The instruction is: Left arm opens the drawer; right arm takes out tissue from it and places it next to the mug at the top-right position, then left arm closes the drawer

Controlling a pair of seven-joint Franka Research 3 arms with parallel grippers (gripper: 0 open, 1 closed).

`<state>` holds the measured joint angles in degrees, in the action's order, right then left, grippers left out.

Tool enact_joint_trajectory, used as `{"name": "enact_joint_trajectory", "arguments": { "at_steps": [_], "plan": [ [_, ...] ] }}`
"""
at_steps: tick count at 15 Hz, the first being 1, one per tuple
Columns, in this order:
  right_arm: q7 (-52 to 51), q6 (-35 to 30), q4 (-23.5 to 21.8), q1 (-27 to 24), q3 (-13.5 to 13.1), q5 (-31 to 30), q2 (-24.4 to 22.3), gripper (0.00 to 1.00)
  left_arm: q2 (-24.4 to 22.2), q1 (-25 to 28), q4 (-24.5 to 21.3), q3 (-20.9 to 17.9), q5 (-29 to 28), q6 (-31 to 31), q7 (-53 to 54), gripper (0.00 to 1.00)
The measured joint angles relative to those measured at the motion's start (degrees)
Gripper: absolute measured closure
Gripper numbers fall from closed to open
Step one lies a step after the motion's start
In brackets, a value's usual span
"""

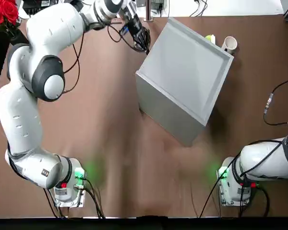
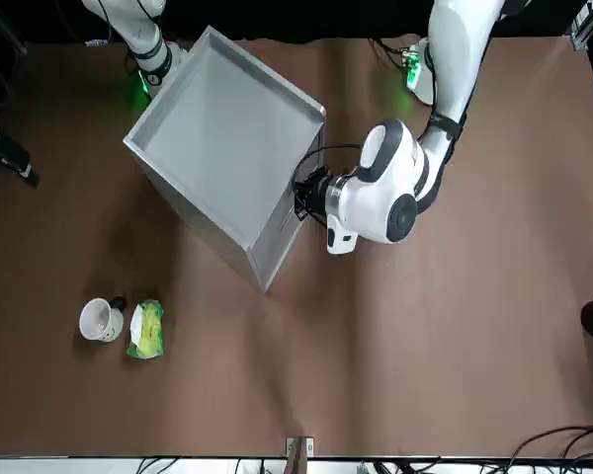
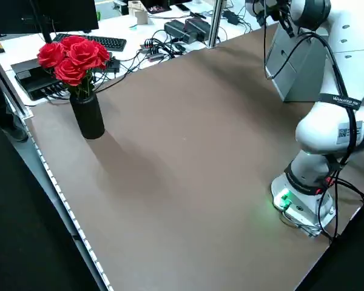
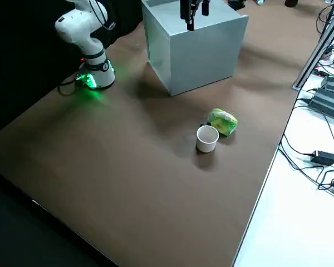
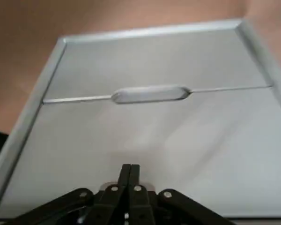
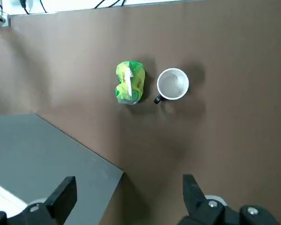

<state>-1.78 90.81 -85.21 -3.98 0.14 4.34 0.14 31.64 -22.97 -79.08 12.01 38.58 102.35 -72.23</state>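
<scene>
Brown bench (image 1: 110, 134), one, with a black vase (image 3: 88, 115) of red roses (image 3: 73, 57) on my left side. Grey cabinet (image 1: 182, 72), one, standing at an angle on the bench; drawer (image 5: 150, 126), shut, its front flush in the frame. Mug (image 6: 173, 84), white, one, upright on the bench off the cabinet's right side. Tissue (image 6: 130, 82), one yellow-green packet, lying on the bench just beside the mug, a small gap between. Left end effector (image 5: 130, 166), mine, tips pressed together, before the drawer front; contact, I cannot tell. Right end effector (image 6: 129, 180), mine, fingers spread, raised above the bench on my right side
</scene>
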Motion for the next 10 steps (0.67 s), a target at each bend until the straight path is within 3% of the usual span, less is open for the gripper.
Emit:
{"name": "enact_joint_trajectory", "arguments": {
  "at_steps": [5, 6, 10],
  "plan": [
    [-3.24, -0.45, -0.04, -0.05, -0.15, -0.02, 0.00, 0.00, -4.19, 5.84, 1.29, -0.08, -11.19, -0.13, 1.33, 0.98],
    [-3.48, -0.50, -0.04, -0.06, -0.19, -0.03, 0.00, 0.00, -4.91, 7.12, 1.54, -0.07, -14.04, -0.14, 2.55, 0.94],
    [-3.68, -0.87, -0.06, -0.07, -0.21, -0.04, 0.01, 0.00, -7.14, 11.79, 2.45, -0.06, -24.84, -0.19, 10.19, 0.59]
  ]
}}
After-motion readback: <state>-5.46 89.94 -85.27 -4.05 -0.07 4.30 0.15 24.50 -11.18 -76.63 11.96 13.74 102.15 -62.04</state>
